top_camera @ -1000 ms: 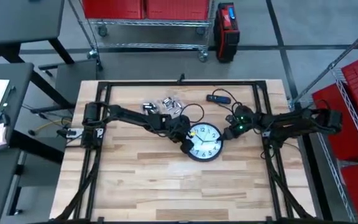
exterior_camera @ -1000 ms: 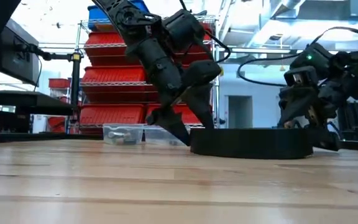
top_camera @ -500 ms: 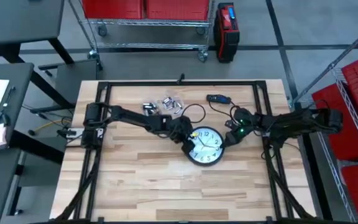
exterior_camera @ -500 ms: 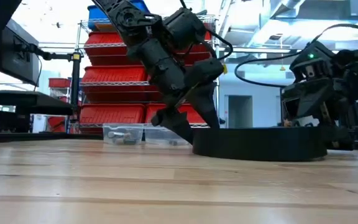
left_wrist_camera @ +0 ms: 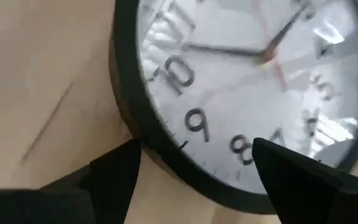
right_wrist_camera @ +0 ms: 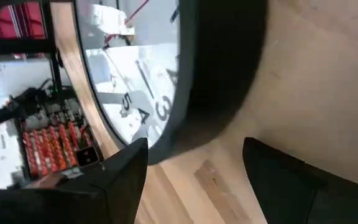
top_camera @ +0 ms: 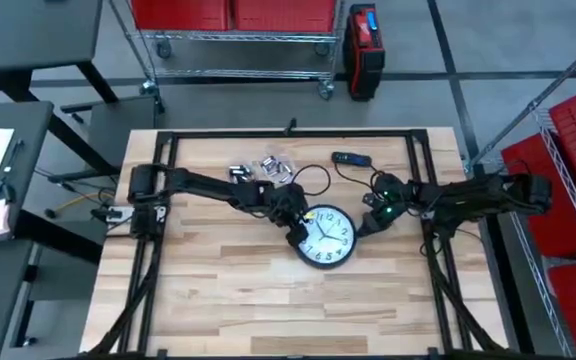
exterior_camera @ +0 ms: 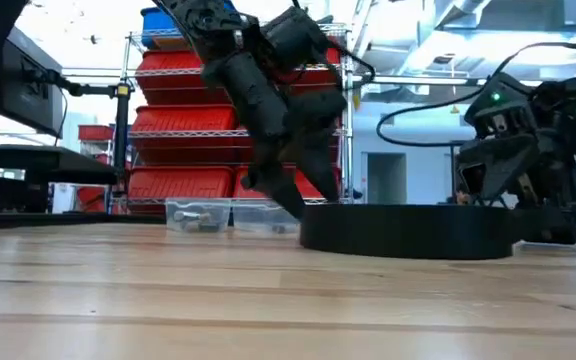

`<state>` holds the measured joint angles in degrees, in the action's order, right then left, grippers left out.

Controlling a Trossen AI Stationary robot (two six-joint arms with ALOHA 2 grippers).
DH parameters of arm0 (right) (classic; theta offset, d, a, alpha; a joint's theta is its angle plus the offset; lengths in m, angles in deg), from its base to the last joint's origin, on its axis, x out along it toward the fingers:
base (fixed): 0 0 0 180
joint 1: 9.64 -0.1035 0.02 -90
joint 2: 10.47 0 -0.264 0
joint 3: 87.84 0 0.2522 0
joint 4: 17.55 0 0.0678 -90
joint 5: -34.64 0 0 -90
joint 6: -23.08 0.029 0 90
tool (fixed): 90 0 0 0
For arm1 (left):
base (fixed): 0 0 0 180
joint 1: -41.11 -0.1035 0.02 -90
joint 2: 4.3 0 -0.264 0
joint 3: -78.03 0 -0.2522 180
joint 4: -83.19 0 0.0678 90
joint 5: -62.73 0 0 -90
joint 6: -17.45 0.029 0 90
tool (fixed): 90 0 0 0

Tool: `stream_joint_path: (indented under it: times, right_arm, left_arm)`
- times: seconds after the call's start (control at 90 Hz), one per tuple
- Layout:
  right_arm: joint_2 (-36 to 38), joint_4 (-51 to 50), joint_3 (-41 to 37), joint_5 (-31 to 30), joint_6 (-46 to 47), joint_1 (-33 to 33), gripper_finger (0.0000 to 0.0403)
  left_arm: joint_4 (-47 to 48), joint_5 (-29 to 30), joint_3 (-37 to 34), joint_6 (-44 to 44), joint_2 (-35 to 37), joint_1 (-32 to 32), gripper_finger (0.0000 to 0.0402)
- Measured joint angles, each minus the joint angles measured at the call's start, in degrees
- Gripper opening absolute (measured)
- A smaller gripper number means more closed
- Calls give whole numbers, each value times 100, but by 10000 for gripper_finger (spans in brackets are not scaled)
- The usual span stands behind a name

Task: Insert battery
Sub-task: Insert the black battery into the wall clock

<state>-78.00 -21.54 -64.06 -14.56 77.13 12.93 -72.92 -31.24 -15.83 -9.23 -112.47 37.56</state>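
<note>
A round wall clock point(top_camera: 325, 237) with a black rim lies face up on the wooden table. My left gripper point(top_camera: 294, 232) stands open at its left edge; in the left wrist view the rim point(left_wrist_camera: 135, 124) passes between the fingers. My right gripper point(top_camera: 366, 224) stands open at the clock's right edge, one finger over the face and one outside the rim point(right_wrist_camera: 222, 93). Small silver batteries point(top_camera: 258, 168) lie in clear trays near the far edge, away from both grippers. My left gripper has its fingers on either side of the clock's left rim point(left_wrist_camera: 166, 155), pointing down; I cannot tell whether they touch it. My right gripper has its fingers on either side of the right rim point(right_wrist_camera: 191, 134); I cannot tell whether they touch it. The clock lies flat on the table.
A small dark device point(top_camera: 351, 159) with a cable lies at the far edge, right of the battery trays point(exterior_camera: 203, 215). A black frame point(top_camera: 268, 134) runs round the table's edges. Bare wood stretches in front of the clock toward the near edge.
The clock has slid a little along the table toward the near edge, staying flat and face up. My right gripper has gone with it toward the near edge and slightly toward the right.
</note>
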Motion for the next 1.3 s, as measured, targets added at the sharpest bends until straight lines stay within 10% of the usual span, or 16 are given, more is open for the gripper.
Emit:
stream_joint_path:
  times: [0.656,1.022,1.3]
  right_arm:
    - [-15,163,-24,-783,87,-236,249]
    - [266,18,-34,-823,323,-553,249]
    - [364,-162,-32,-1539,951,-1298,249]
  left_arm:
    - [297,-261,11,-1882,134,-105,279]
    - [1084,-548,11,-1359,323,-162,22]
    - [1066,-524,0,-1534,-265,97,5]
